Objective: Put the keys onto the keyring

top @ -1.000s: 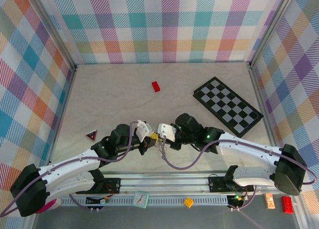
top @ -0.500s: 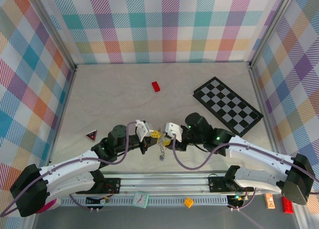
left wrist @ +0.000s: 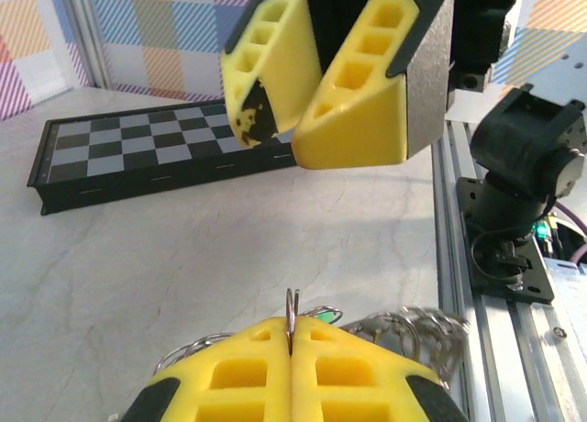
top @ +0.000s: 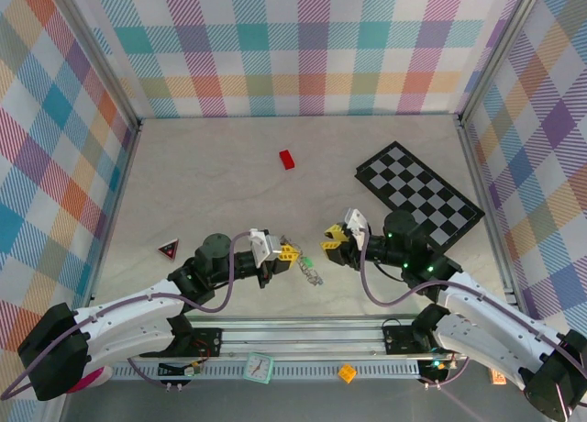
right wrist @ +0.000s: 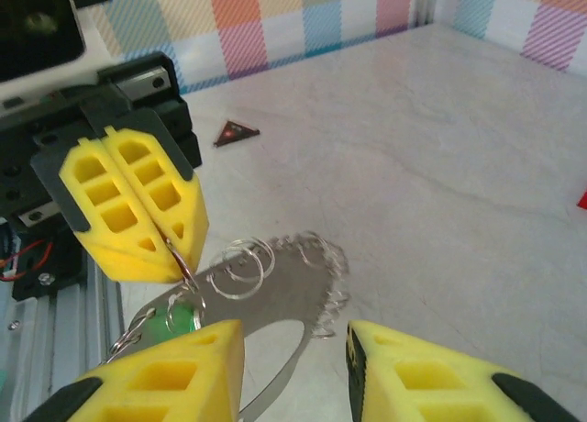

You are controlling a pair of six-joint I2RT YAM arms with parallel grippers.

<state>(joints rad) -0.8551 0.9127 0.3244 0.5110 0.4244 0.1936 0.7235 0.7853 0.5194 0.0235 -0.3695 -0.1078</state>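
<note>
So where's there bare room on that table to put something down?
Bare tabletop spreads left of the red brick and between it and the chequered board. Crowded at the front middle: the left gripper holds the keyring, right gripper open beside it.

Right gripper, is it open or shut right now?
Open. In the right wrist view the right gripper shows its yellow fingers standing apart, with nothing pinched between them.
</note>
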